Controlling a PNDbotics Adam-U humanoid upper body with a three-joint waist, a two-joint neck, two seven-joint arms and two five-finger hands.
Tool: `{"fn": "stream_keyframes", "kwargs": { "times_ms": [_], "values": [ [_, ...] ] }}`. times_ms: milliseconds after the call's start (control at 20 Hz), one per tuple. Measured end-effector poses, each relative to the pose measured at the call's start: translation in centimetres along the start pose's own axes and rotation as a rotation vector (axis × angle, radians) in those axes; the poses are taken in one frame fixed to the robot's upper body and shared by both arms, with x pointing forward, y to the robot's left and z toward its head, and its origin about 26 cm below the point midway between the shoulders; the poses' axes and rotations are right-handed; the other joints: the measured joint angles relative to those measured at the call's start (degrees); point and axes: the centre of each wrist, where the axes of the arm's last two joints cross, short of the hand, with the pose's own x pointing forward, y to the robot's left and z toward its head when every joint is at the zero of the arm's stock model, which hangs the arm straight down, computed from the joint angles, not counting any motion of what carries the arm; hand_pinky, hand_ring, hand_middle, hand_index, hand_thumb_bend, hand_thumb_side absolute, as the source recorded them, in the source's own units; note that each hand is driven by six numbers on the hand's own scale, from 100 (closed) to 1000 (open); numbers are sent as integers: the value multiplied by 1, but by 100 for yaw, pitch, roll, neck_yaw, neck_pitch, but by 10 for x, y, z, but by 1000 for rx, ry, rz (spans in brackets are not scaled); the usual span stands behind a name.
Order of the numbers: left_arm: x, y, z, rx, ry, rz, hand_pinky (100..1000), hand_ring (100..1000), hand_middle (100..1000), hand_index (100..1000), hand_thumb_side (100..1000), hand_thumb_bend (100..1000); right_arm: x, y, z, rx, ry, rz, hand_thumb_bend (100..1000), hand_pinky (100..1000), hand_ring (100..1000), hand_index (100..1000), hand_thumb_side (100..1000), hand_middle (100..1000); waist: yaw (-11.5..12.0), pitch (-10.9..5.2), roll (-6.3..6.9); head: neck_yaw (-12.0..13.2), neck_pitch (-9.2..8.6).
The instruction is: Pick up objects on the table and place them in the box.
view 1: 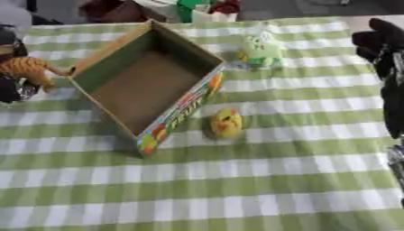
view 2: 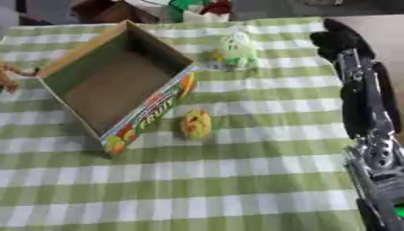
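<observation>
Checked cloth (view 1: 236,180); left hand (view 1: 12,85) mostly hidden behind orange toy (view 1: 28,67).

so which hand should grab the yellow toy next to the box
Probably the right. The right hand and its arm show along the right edge, on the open side of the yellow toy. The box stands between the toy and the left hand, which sits at the left edge by an orange toy.

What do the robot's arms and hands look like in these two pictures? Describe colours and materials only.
The right arm is mostly black, with shiny silver metal parts at a joint near the bottom. Its right hand is black. On the left, dark parts and some shiny silver metal of the left hand show.
</observation>
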Motion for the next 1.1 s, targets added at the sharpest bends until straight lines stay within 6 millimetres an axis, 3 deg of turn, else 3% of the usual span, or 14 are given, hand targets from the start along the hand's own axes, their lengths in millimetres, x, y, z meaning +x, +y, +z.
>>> {"fn": "stream_keyframes", "kwargs": {
  "times_ms": [300, 700, 1100],
  "values": [
    [6, 34, 14, 120, -38, 17, 212, 263, 180, 210, 383, 100, 0, 0, 0, 0, 0, 0, 100, 885, 853, 903, 1000, 737, -6, -25, 2, -99, 9],
    [45, 81, 20, 280, -177, 68, 212, 267, 196, 232, 370, 100, 1, 1, -1, 9, -9, -4, 100, 886, 853, 903, 1000, 738, -63, -27, -3, -162, 10],
    [88, 102, -4, 309, -263, 122, 224, 291, 227, 255, 359, 100, 1, 3, -1, 21, -7, -9, 100, 886, 854, 904, 1000, 738, -148, -27, 8, -75, 10]
  ]
}}
